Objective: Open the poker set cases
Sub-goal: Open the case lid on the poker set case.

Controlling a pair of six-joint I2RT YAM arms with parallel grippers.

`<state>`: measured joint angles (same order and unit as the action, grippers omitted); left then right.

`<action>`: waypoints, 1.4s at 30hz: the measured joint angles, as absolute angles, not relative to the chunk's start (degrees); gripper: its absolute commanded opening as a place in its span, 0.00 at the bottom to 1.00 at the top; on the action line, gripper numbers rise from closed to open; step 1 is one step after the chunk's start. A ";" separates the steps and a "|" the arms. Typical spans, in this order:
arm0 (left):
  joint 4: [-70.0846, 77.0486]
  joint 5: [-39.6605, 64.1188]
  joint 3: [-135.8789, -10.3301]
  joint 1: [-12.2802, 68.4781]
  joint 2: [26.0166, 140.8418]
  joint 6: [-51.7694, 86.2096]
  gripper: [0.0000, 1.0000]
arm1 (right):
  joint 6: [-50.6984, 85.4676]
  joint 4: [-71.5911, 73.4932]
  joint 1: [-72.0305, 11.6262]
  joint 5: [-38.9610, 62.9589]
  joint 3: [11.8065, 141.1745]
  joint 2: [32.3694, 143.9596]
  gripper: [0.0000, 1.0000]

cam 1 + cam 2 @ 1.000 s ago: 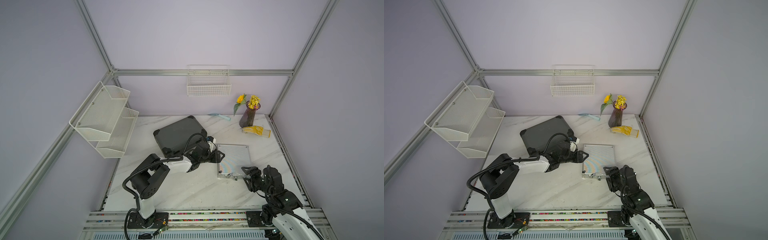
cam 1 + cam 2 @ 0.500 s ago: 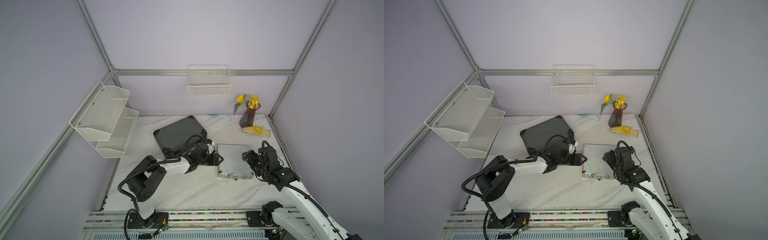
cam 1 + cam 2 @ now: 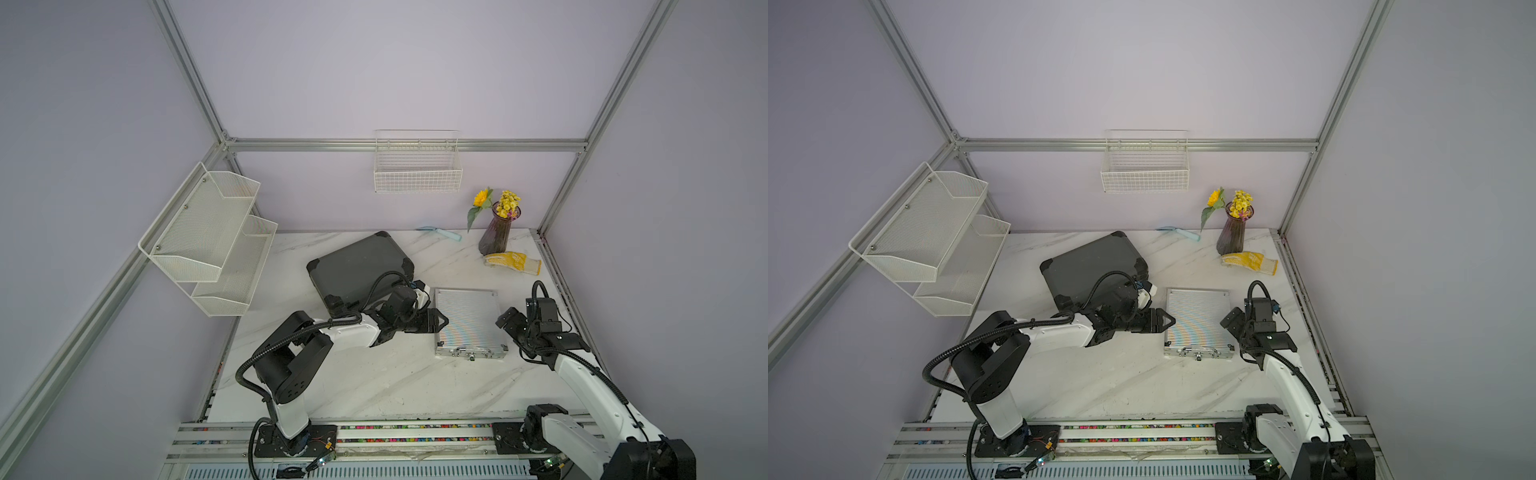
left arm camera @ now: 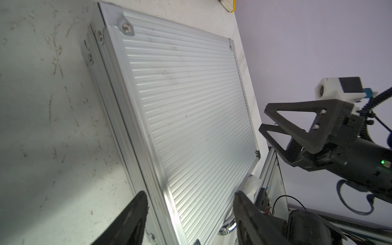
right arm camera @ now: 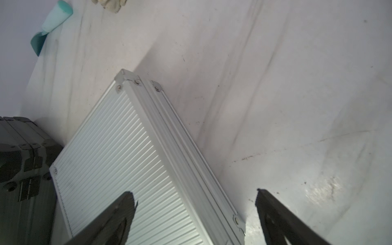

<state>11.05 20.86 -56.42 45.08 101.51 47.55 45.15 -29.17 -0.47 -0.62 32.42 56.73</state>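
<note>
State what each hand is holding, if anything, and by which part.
Nothing is held. The left hand and right hand are open, each straddling a side edge of the closed silver case without clamping it.
</note>
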 measured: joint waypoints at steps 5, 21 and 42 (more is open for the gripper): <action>11.05 21.12 -56.42 45.10 101.69 47.64 0.66 | 44.64 -25.61 1.06 3.60 30.48 59.09 0.93; 11.03 22.02 -56.42 45.84 104.25 48.95 0.67 | 45.39 -18.68 3.68 13.19 26.04 61.12 0.94; 10.98 22.33 -56.47 46.52 104.25 50.24 0.67 | 50.65 -18.33 4.21 19.46 22.02 54.50 0.93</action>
